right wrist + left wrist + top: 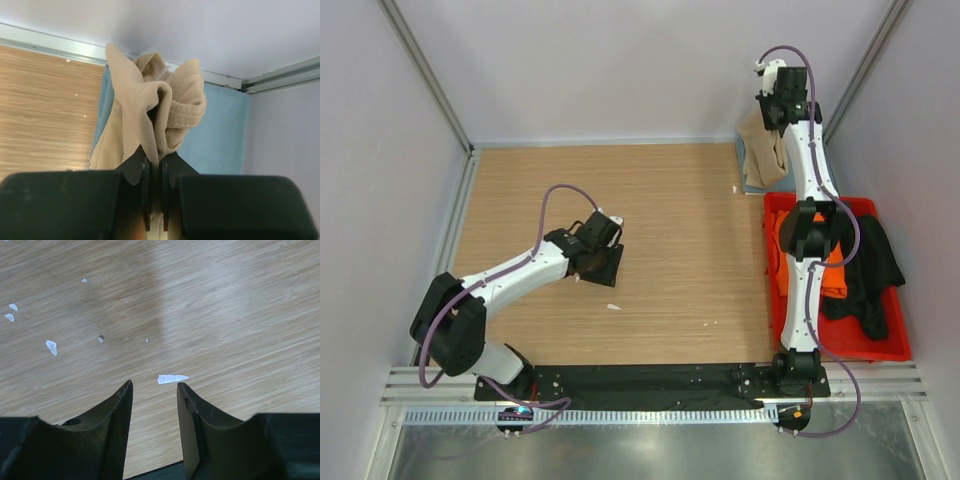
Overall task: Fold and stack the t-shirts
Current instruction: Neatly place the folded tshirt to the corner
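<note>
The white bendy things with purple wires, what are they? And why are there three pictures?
They are two robot arms, the left arm and the right arm, bolted at the near edge of a wooden table. The big picture looks down from above. The other two come from little cameras on the wrists, looking past their own black fingers. The right gripper is pinched shut on a soft tan-beige t-shirt, holding it up at the far right corner, above a slate blue-grey t-shirt. The left gripper hangs open over the table, holding nothing; small white paper scraps lie beneath it. A red plastic bin on the right holds an orange t-shirt and a black t-shirt.
</note>
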